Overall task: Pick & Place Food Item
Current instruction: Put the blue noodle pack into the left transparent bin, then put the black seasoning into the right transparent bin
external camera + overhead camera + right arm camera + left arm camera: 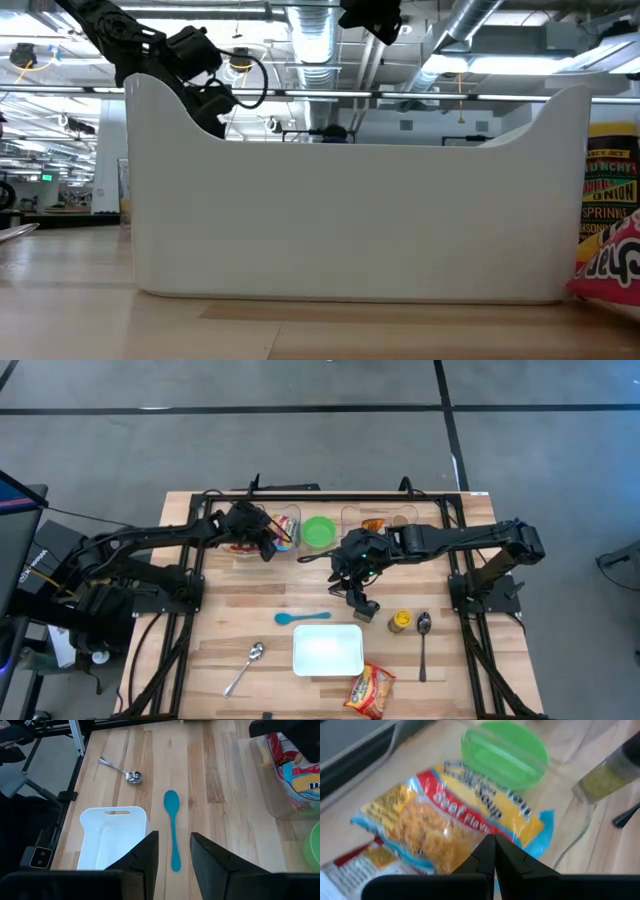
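Noodle packet (455, 815) under left gripper (493, 851), jaws closed | right gripper (172, 851) jaws apart above teal spoon (172, 827)

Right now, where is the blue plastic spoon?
In the high view, the blue plastic spoon lies flat mid-table, just behind the white rectangular bin, with the right gripper hovering beside it.
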Robot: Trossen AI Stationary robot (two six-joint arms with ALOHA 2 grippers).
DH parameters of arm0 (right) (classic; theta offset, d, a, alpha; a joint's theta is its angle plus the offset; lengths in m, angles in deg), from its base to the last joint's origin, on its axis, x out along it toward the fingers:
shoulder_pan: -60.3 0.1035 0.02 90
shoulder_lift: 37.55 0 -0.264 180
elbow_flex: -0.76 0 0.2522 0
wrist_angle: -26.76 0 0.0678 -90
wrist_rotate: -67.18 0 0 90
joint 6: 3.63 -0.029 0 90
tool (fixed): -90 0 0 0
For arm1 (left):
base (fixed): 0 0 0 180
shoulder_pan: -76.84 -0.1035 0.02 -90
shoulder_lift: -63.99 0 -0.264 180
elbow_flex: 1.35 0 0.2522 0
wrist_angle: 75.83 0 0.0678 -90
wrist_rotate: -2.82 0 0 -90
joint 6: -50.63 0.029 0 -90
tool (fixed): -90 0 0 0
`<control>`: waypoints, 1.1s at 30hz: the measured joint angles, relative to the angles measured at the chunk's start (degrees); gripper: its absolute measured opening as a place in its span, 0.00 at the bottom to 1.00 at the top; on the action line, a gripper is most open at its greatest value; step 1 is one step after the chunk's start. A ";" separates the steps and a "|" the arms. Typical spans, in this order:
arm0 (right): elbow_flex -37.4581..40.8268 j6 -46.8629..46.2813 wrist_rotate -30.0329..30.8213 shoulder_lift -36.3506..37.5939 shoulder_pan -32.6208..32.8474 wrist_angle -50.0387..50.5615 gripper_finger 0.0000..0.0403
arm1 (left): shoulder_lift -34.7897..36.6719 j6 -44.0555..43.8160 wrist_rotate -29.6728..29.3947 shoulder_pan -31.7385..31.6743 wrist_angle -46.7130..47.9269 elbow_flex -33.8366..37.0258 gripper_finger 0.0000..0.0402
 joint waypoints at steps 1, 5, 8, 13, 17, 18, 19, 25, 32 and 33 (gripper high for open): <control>0.00 0.00 0.00 0.00 0.00 0.00 0.27 | 0.53 0.01 -0.01 -0.02 -0.13 0.00 0.00; 0.00 0.00 0.00 0.00 0.00 0.02 0.27 | 2.83 0.01 -0.01 0.00 -1.57 0.00 0.00; 0.00 0.00 0.00 0.00 0.00 0.00 0.27 | 5.11 0.03 0.04 0.24 -2.66 0.00 0.00; 0.00 0.00 0.00 0.00 0.00 -0.02 0.27 | 9.21 0.06 1.67 1.50 -4.20 -0.02 0.00; 0.00 -0.01 0.00 0.00 0.00 -0.07 0.27 | 12.20 0.05 6.34 3.01 -4.96 -0.02 0.00; 0.00 -0.03 0.00 0.00 0.00 -0.07 0.27 | 12.92 0.05 7.46 3.53 -5.04 -0.02 0.00; 0.00 -0.02 0.00 0.00 0.00 -0.07 0.27 | 13.52 0.05 8.46 4.10 -5.08 -0.02 0.00; 0.00 -0.02 0.00 0.00 0.00 -0.04 0.27 | 16.66 0.03 11.90 9.31 -5.34 -0.02 0.00; 0.00 -1.99 0.00 0.00 -0.01 0.41 0.27 | 17.73 0.04 12.28 19.06 -5.38 -0.02 0.00; 0.00 -1.99 0.00 0.00 -0.01 0.46 0.27 | 17.73 0.04 12.28 20.54 -5.36 -0.02 0.00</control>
